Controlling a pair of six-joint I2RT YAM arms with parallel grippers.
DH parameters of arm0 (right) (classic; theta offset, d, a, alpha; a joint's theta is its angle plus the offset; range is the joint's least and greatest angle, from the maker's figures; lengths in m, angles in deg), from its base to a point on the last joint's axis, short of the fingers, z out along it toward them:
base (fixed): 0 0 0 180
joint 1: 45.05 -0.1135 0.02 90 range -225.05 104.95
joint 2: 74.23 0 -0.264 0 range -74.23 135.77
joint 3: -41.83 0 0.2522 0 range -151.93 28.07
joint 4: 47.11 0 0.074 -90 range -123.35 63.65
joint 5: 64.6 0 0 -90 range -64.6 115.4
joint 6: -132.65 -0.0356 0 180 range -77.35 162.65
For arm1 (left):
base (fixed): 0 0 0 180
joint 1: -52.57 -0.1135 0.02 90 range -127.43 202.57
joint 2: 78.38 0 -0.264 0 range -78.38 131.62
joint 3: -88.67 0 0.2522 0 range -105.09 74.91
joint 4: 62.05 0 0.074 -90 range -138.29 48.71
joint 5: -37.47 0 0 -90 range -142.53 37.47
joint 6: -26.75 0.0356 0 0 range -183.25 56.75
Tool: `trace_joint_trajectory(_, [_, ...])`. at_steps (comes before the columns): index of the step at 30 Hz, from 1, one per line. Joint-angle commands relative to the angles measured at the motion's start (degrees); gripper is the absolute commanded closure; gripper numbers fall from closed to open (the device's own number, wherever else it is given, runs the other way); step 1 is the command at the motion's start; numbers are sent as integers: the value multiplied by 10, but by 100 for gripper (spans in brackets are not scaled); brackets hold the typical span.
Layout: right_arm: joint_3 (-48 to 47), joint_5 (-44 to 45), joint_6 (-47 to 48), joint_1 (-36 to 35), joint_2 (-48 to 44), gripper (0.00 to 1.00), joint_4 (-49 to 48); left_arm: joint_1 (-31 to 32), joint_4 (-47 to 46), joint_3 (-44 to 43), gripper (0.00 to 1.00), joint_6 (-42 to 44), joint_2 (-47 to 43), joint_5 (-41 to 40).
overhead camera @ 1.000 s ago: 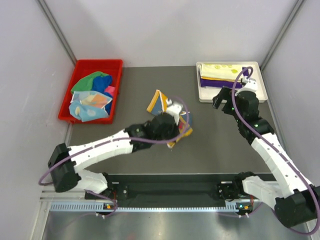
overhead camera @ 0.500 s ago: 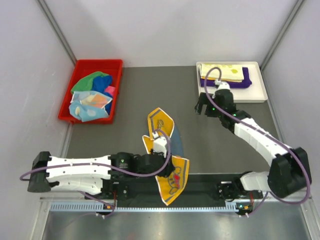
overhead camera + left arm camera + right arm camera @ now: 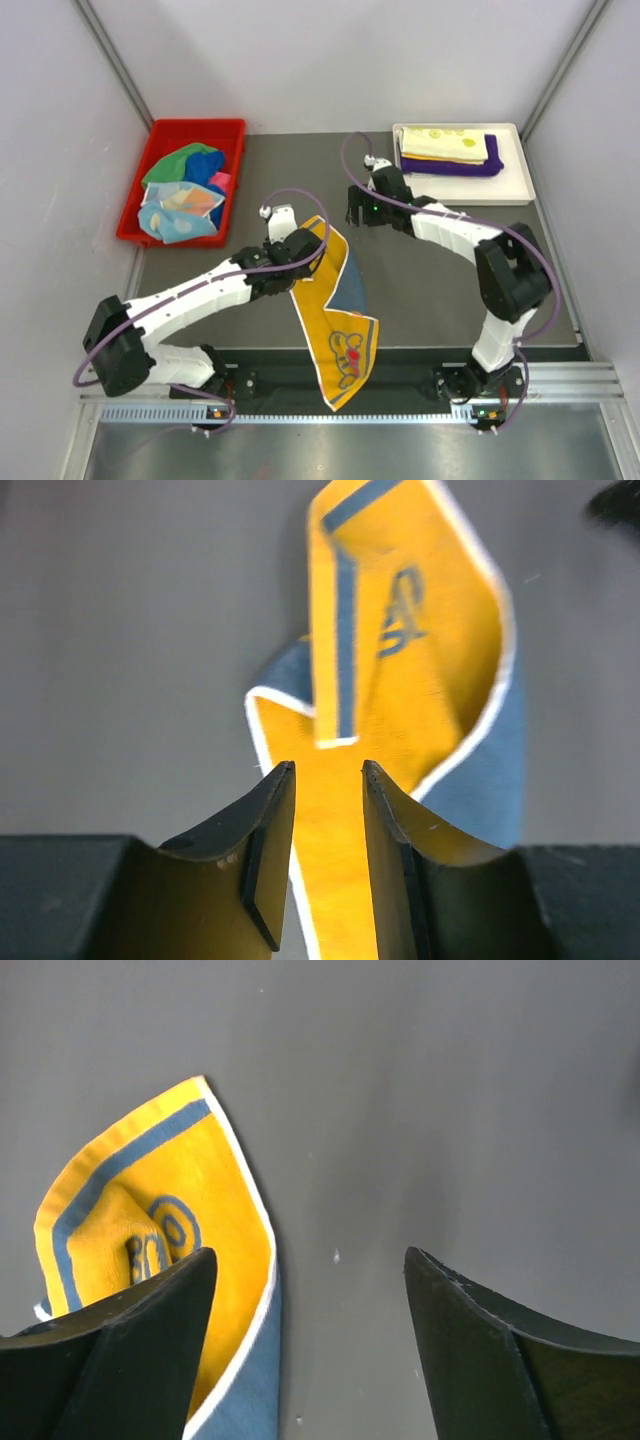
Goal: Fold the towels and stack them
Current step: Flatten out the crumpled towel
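A yellow towel (image 3: 340,340) with a blue underside lies spread down the middle of the table, its near end hanging over the front edge. My left gripper (image 3: 300,240) hovers over its far left part. In the left wrist view the gripper (image 3: 328,770) is open, and the towel (image 3: 400,680) lies below the gap, not pinched. My right gripper (image 3: 358,212) stands wide open just right of the towel's far corner. In its wrist view the gripper (image 3: 310,1253) is over bare table, with the towel's corner (image 3: 200,1190) at the left. Folded cream (image 3: 445,143) and purple (image 3: 480,165) towels lie stacked in the tray.
A red bin (image 3: 135,215) at the far left holds several crumpled towels (image 3: 185,190). The white tray (image 3: 520,190) sits at the far right. Grey walls close in both sides and the back.
The left gripper pulled the crumpled towel toward the front edge, opened and let it go, then moved back over its far part. The right arm swung left from the tray to the towel's corner.
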Motion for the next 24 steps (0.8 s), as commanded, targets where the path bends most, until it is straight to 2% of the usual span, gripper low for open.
trace_joint_trajectory(1, [-63, -39, 18, -16, 47, 26, -16, -19, -17, 25, 61, 31, 22, 68])
trace_joint_trajectory(3, [-80, -31, 24, -25, 68, 26, -3, -26, -47, 50, 57, 33, 35, 104])
trace_joint_trajectory(8, [-120, -3, 35, -58, 128, 28, 24, -35, -84, 79, 49, 31, 44, 129])
trace_joint_trajectory(12, [-136, 87, 37, -84, 156, 36, 58, -43, -97, 83, 46, 35, 29, 140])
trace_joint_trajectory(18, [-118, 141, 29, -99, 160, 45, 71, -45, -110, 94, 43, 37, 30, 155])
trace_joint_trajectory(19, [-108, 145, 24, -99, 154, 54, 69, -45, -111, 100, 43, 35, 30, 157])
trace_joint_trajectory(21, [-94, 155, 19, -98, 145, 64, 68, -46, -121, 103, 43, 33, 33, 171])
trace_joint_trajectory(22, [-79, 160, 13, -97, 133, 75, 67, -47, -122, 105, 43, 32, 33, 174])
trace_joint_trajectory(24, [-58, 169, 6, -93, 105, 84, 59, -48, -125, 104, 43, 32, 37, 180])
